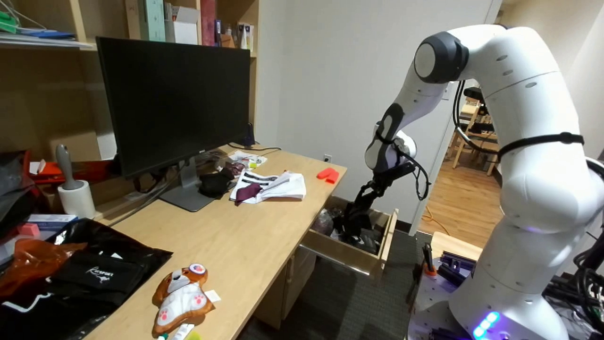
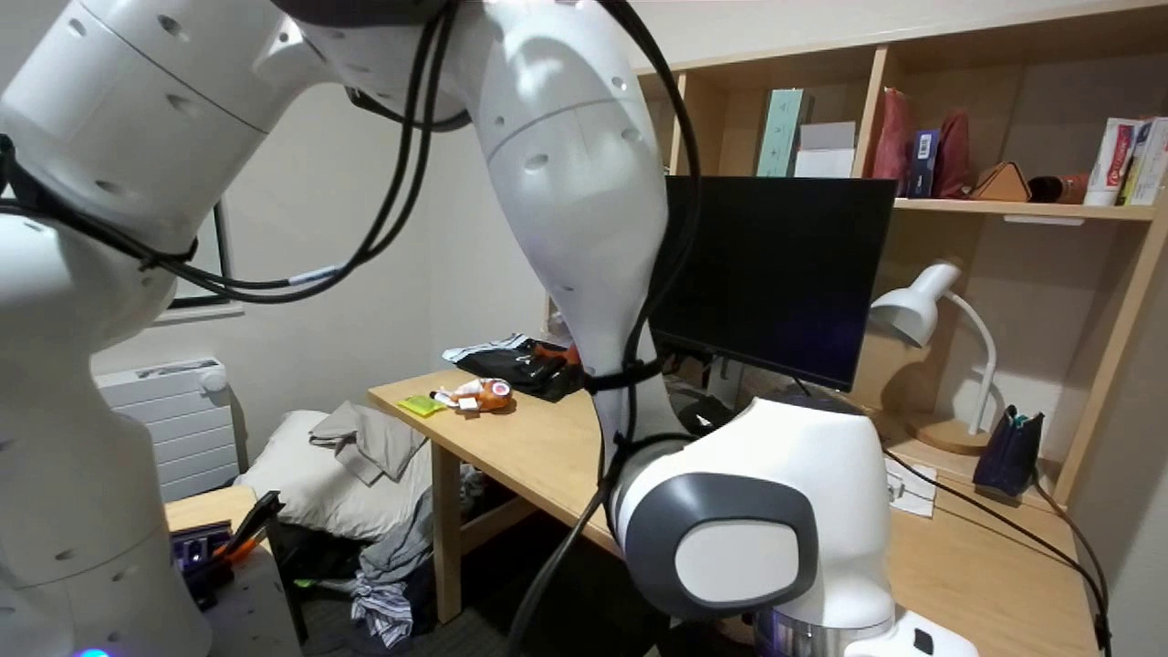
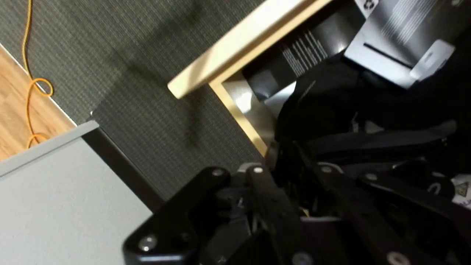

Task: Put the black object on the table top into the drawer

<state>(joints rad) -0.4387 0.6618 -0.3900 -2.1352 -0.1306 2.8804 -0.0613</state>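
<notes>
The drawer is pulled out, likely for filling. The claw points into it and most likely pinches something. The one wanted may be the black bundle in the drawer or the black lump on the desk above it.

Black pouch with white lettering ending in "SPORT" above a kangaroo logo; toothpaste pack reading "Colgate"; white label bearing a recycling sign.
</notes>
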